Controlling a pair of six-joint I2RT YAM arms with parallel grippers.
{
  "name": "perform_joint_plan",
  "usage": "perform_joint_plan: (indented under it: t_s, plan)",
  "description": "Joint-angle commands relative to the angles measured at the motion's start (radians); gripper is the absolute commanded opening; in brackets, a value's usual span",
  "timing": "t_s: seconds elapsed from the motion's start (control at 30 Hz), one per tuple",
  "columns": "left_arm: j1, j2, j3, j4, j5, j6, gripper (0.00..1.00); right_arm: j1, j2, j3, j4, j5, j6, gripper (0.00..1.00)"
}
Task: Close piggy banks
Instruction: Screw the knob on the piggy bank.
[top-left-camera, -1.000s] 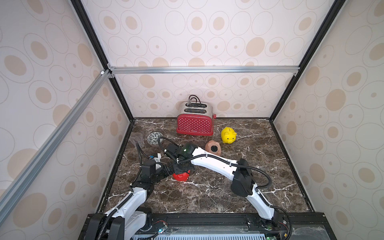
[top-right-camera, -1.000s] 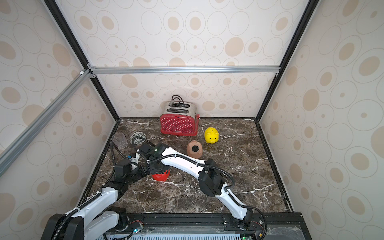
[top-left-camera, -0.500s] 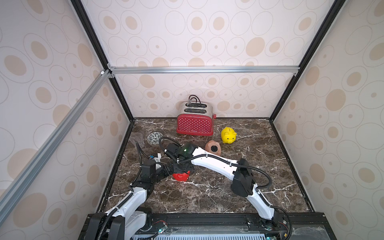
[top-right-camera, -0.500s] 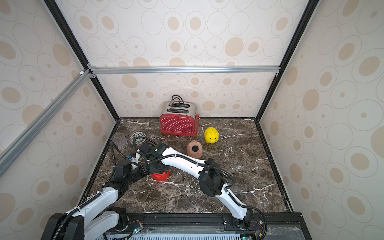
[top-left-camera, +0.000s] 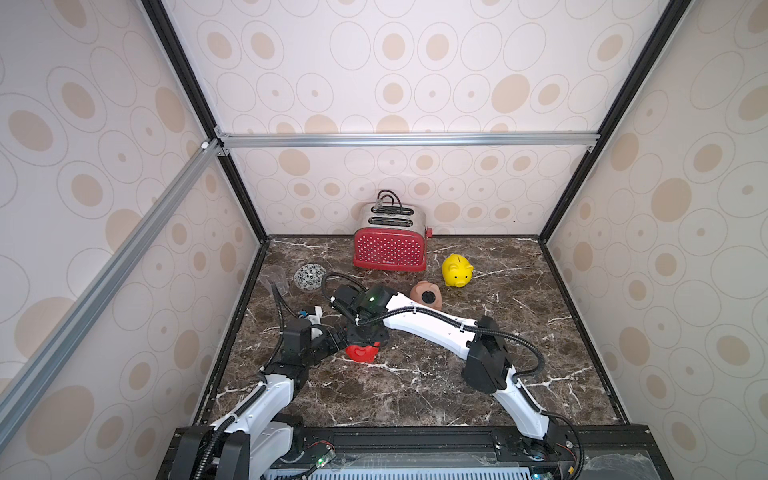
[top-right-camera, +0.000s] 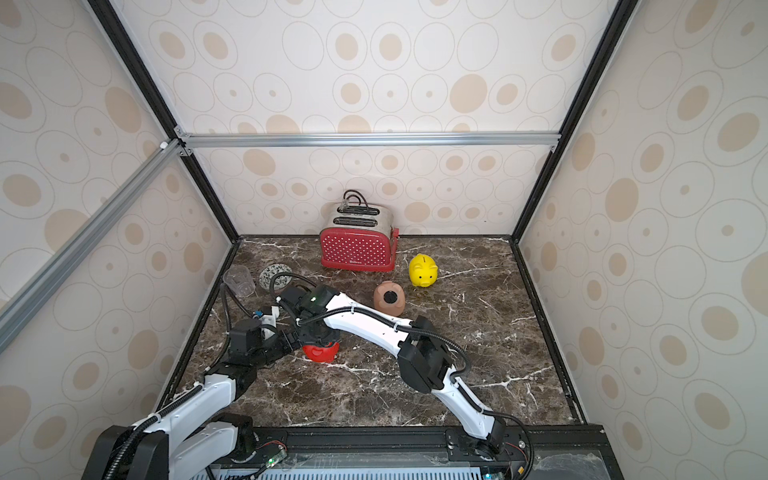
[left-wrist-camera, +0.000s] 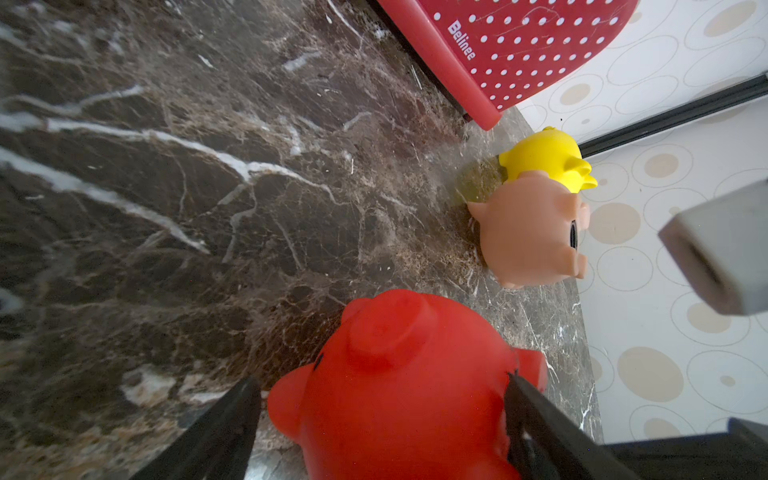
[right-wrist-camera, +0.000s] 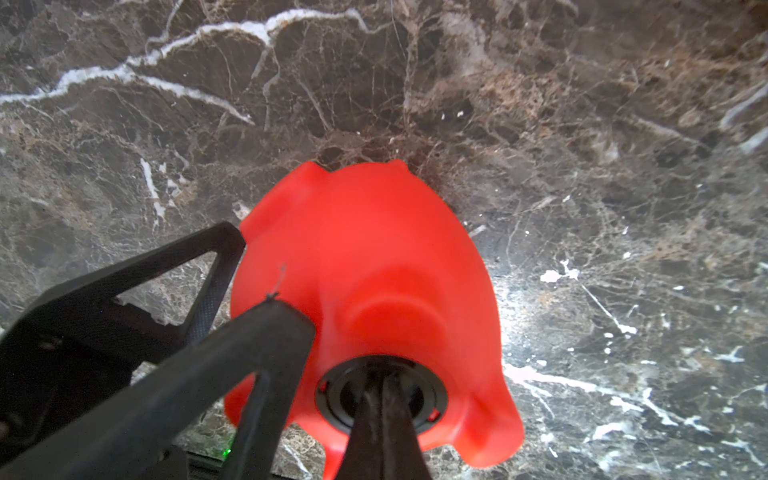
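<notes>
Red pig (top-left-camera: 362, 353) clamped between left gripper (left-wrist-camera: 380, 392) fingers, from pig's 9 o'clock. Right gripper (right-wrist-camera: 380, 388) pressed together, tips in belly plug (right-wrist-camera: 332, 395). Plug seating unclear. Right arm (top-left-camera: 432, 328) hides most of pig in top views.

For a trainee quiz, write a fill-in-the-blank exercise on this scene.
The jaws of the left gripper clasp the red rounded plastic piggy bank, one of ____ piggy banks in view.
The right gripper, tips at that pig's belly hole, has jaws ____.
The upright rounded plastic piggy bank beside the red polka-dot toaster is ____.
The peach-pink rounded plastic piggy bank lies on its ____.
Missing words: three; shut; yellow; back.
</notes>
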Motion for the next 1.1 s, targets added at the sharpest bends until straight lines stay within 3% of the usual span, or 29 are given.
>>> perform_joint_plan:
  t_s: [0.0, 1.07]
  plan:
    - [0.004, 0.014, -0.021, -0.045, -0.017, 0.018, 0.91, -0.016, 0.009, -0.03, -0.017, -0.01, 0.049, 0.0]
    - [0.004, 0.01, -0.024, -0.042, -0.011, 0.015, 0.91, -0.027, 0.022, -0.036, 0.023, -0.111, 0.138, 0.0]
